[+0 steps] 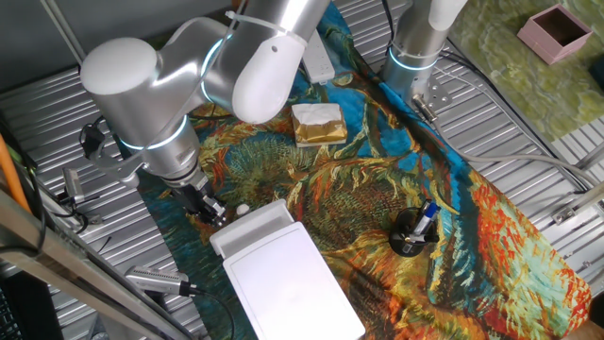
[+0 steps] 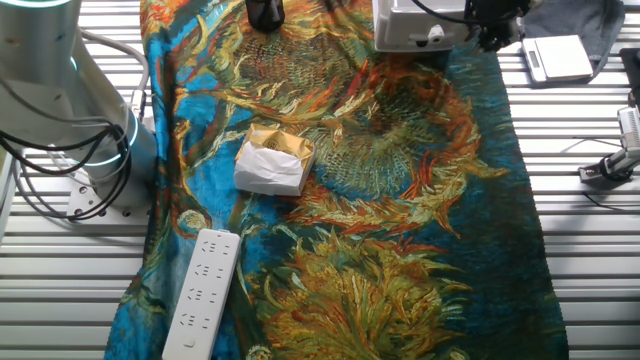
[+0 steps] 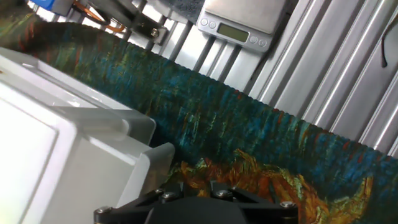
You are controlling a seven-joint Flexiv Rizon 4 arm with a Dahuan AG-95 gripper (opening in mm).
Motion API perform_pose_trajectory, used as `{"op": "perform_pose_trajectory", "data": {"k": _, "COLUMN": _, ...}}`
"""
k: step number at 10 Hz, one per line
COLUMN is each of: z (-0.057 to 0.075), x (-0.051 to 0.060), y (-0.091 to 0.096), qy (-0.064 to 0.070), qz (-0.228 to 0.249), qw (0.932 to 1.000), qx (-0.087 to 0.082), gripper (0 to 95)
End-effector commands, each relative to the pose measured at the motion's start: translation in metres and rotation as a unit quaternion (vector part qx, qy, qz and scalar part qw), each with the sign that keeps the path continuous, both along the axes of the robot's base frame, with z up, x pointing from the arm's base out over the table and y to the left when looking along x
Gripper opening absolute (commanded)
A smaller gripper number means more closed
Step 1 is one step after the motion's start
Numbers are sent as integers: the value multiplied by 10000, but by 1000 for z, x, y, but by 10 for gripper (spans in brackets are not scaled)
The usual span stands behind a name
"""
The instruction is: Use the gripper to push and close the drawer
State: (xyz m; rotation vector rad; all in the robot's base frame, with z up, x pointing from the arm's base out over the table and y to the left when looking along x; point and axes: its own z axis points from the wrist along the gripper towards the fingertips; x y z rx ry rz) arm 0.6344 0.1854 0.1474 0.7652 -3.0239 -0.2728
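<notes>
Toward the lower left of one fixed view, the end effector is seen raised above the tabletop, just beside the upper-left corner of the drawer. Whether contact is made cannot be told, and the fingers are too dark and small for it to be said if they are spread or clenched. The drawer is shown as a shallow white tray protruding from the upper end of a flat-topped white box at the bottom centre of that frame, so it is not yet fully pushed in. A painted cloth in blue, orange and yellow is spread beneath everything. A tan-and-white block is placed upper centre, well apart from the drawer, and a small black holder with a blue pen is seen at the lower right. From the other fixed view, the drawer's front is found at the top edge, with the end effector just to its right; a white power strip lies lower left. A digital scale is visible at the top of the hand view.
</notes>
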Motion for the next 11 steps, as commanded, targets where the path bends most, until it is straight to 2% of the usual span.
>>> {"op": "perform_pose_trajectory", "data": {"k": 1, "z": 1, "x": 0, "y": 0, "qy": 1, "qz": -94, "qw": 9999, "qx": 76, "gripper": 190}}
{"op": "perform_pose_trajectory", "data": {"k": 3, "z": 0, "x": 1, "y": 3, "qy": 57, "qz": -257, "qw": 9992, "qx": 311, "gripper": 190}}
{"op": "perform_pose_trajectory", "data": {"k": 5, "z": -3, "x": 4, "y": 10, "qy": 142, "qz": -506, "qw": 9975, "qx": 462, "gripper": 190}}
{"op": "perform_pose_trajectory", "data": {"k": 7, "z": -4, "x": 7, "y": 17, "qy": 249, "qz": -657, "qw": 9949, "qx": 729, "gripper": 190}}
{"op": "perform_pose_trajectory", "data": {"k": 11, "z": 0, "x": 10, "y": 36, "qy": 386, "qz": -910, "qw": 9906, "qx": 949, "gripper": 190}}
